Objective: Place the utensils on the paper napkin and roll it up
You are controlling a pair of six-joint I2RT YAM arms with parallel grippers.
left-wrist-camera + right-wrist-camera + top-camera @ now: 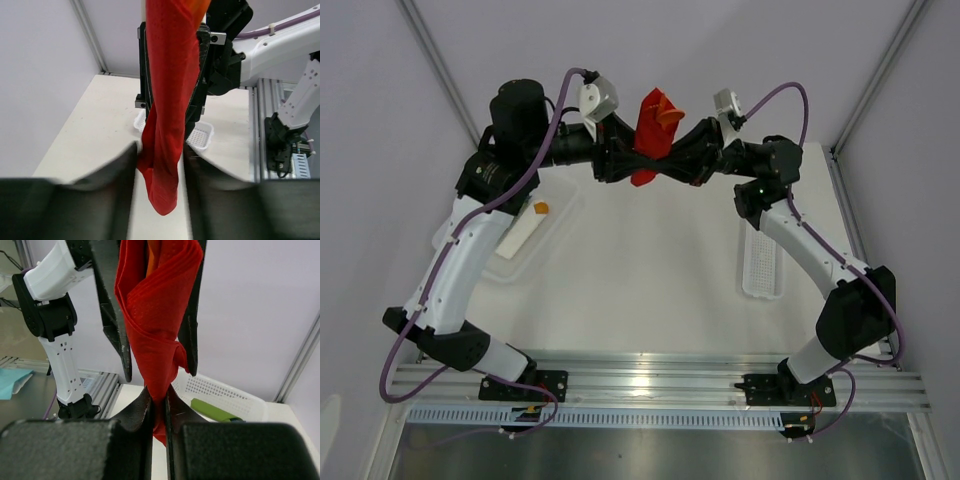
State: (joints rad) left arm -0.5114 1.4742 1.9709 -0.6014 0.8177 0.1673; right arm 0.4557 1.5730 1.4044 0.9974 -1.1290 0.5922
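The right gripper [159, 392] is clenched on the paper napkin [155, 315]. Its two fingers pinch a narrow, twisted part of the red roll, and a short tail of paper hangs just past the pads on the near side. From the pinch, the roll runs away from this gripper, widening into loose folds.

The left gripper [160, 146] meets it head-on, and the roll also passes between its jaws. These jaws stand apart, one on each side of the paper. In the right wrist view one finger shows a sliver of gap from the roll, while the other lies against a fold, so this grip is loosened rather than squeezing. The roll's free end hangs past the left fingertips toward its own camera.

A strip of orange, one of the utensils [669, 115], shows among the folds at the roll's far, upper end, beyond both sets of fingers.

Both grippers hold the bundle up off the table [650, 270]. Below and behind the left gripper sits a white basket [235, 395] with a green bar [215, 411] in it.
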